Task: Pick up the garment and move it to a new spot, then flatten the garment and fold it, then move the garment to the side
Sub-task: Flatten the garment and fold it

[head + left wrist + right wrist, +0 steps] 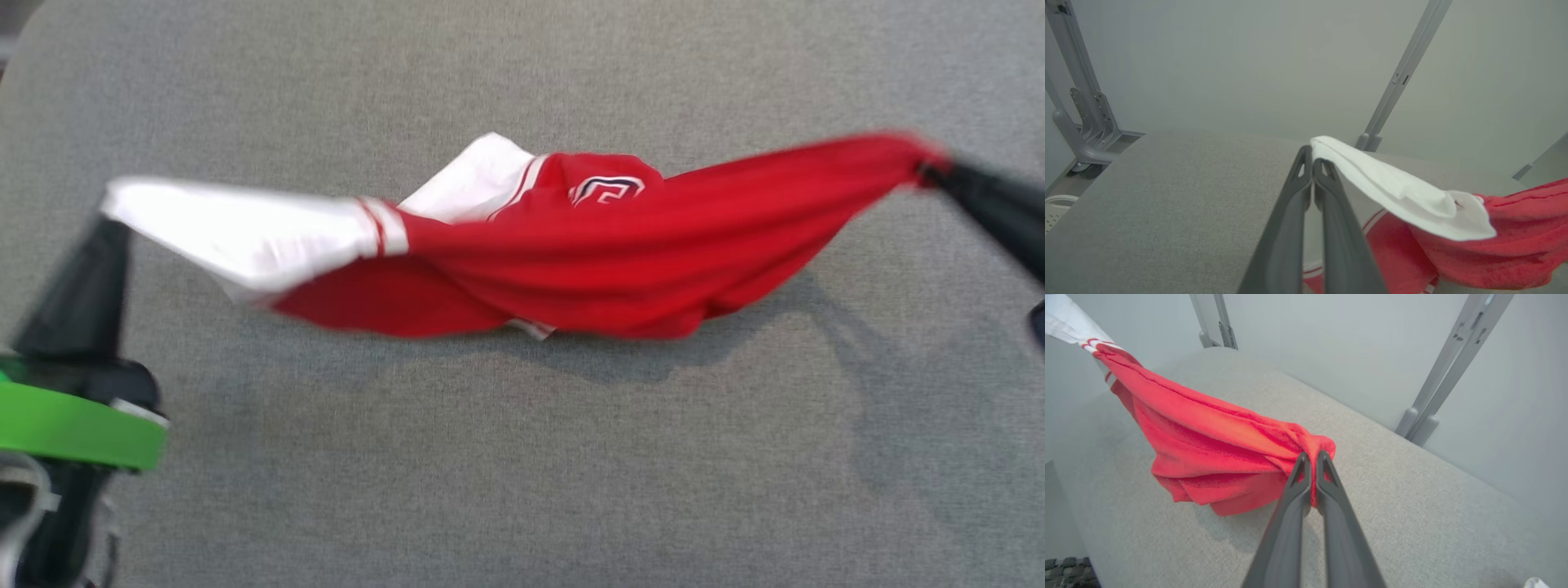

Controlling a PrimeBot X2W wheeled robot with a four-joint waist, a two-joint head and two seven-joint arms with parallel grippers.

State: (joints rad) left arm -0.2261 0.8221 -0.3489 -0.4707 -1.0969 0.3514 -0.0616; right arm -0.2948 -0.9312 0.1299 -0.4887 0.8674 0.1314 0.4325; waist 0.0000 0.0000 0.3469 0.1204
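The garment is a red shirt with white sleeves and a small crest, stretched sideways above the grey table. My left gripper is shut on the tip of a white sleeve at the left. At the far right my right gripper is shut on a bunched red corner. The middle of the garment sags between the two grips and its lowest folds hang close to the table; whether they touch it I cannot tell.
The grey cloth-covered table spreads around the garment, with open surface in front of it and behind it. Grey metal frame posts rise at the table's far edges. A pale perforated basket sits beyond the table's left edge.
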